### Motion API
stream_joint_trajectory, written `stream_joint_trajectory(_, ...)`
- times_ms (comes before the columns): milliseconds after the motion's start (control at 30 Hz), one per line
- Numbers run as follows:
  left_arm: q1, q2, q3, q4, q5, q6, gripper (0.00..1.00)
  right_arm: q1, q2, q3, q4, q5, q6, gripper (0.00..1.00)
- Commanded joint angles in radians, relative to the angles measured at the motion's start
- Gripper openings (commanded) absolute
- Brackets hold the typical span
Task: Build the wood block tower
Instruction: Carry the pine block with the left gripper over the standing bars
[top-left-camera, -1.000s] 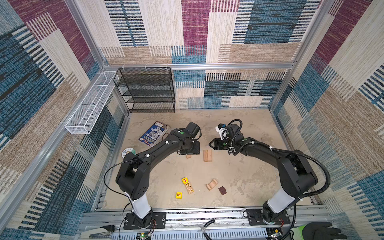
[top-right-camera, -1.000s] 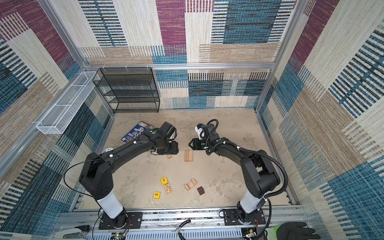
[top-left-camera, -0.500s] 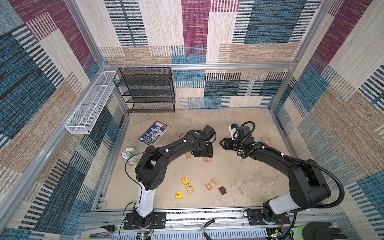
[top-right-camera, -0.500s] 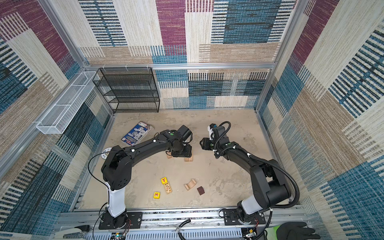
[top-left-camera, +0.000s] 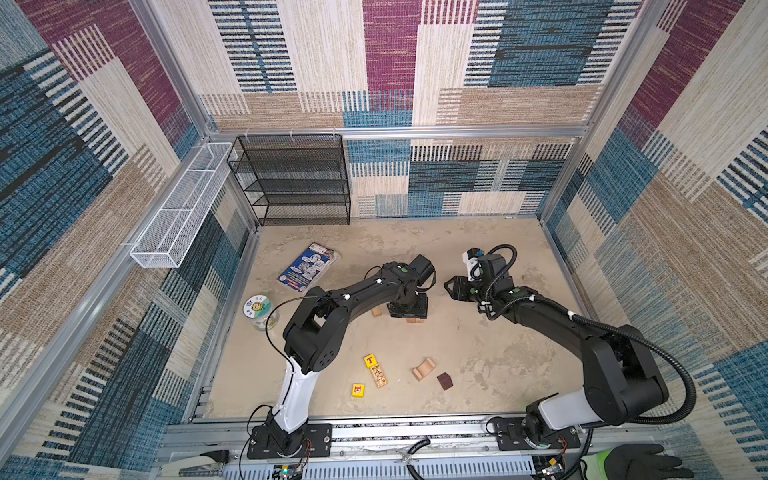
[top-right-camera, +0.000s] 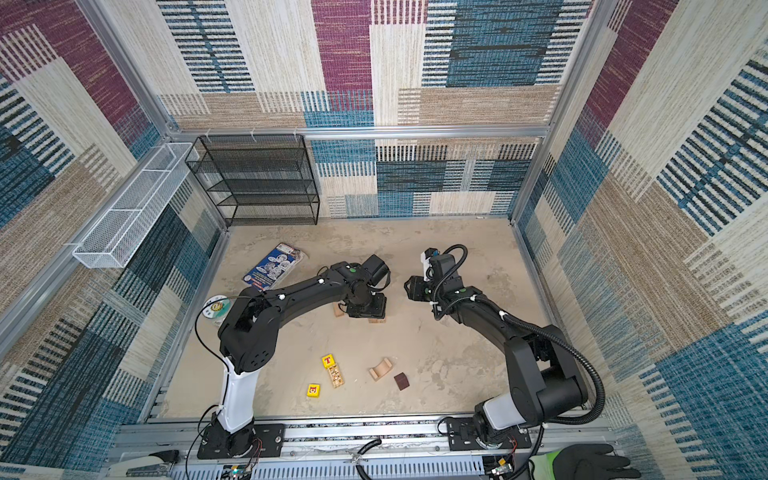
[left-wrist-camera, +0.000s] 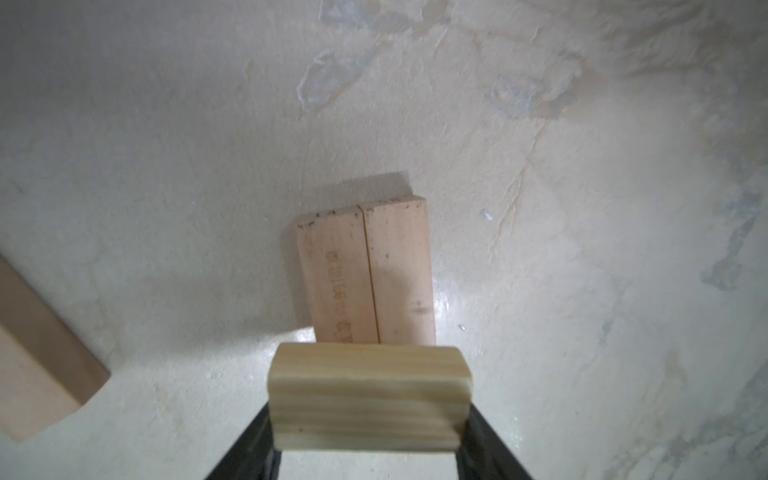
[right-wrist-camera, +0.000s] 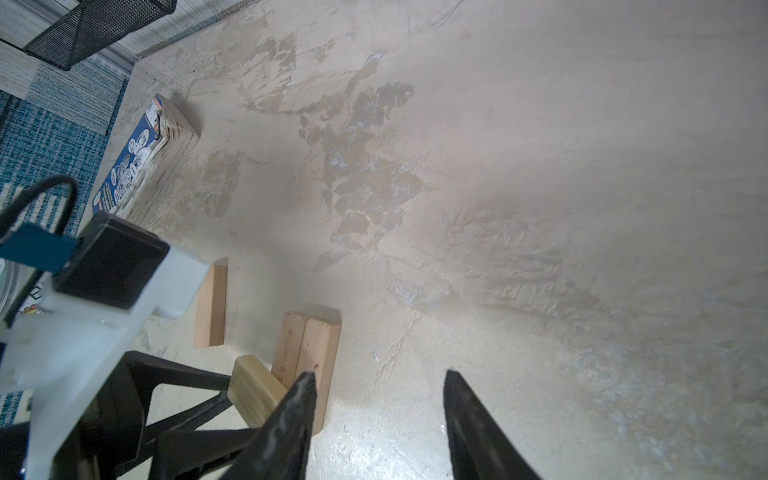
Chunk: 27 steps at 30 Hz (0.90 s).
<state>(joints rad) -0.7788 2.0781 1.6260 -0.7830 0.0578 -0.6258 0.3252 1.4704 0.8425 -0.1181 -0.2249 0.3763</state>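
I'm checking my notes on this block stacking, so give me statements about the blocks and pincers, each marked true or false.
The left pincer grips a pale natural-wood block. True.
The right pincer holds the dark brown cube. False: its jaws stand open and empty; the cube lies on the table.
Two pale wood bars lie side by side, touching. True.
The pale wooden arch rests on the yellow cube with a red T. False: it lies on the table, apart from that cube.

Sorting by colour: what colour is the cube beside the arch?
The cube is dark brown, clearest in a top view.
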Motion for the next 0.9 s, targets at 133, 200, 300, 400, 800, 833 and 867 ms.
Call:
stream_joint_trajectory(133,-0.005,0.025,0.035,-0.02,-0.019,-0.007,0.57,-0.001,0.006,0.007,0.034,0.004,0.005,0.52)
stream_joint_trajectory(200,-0.005,0.035,0.048,-0.026,-0.022,-0.005,0.58,0.0,0.005,0.003,0.034,0.005,0.005,0.52)
stream_joint_trajectory(300,-0.005,0.052,0.071,-0.043,-0.033,-0.005,0.58,-0.001,0.002,0.0,0.033,0.007,0.003,0.52)
stream_joint_trajectory(400,-0.005,0.059,0.077,-0.045,-0.041,-0.004,0.59,-0.003,0.001,-0.003,0.034,0.008,0.003,0.52)
stream_joint_trajectory(800,-0.005,0.069,0.083,-0.05,-0.02,-0.009,0.62,-0.003,0.008,-0.01,0.037,-0.009,-0.001,0.52)
stream_joint_trajectory(833,-0.005,0.07,0.084,-0.05,-0.021,-0.01,0.63,-0.002,0.01,-0.01,0.038,-0.015,-0.003,0.52)
stream_joint_trajectory(867,-0.005,0.071,0.084,-0.049,-0.021,-0.011,0.64,-0.002,0.009,-0.011,0.039,-0.017,-0.003,0.52)
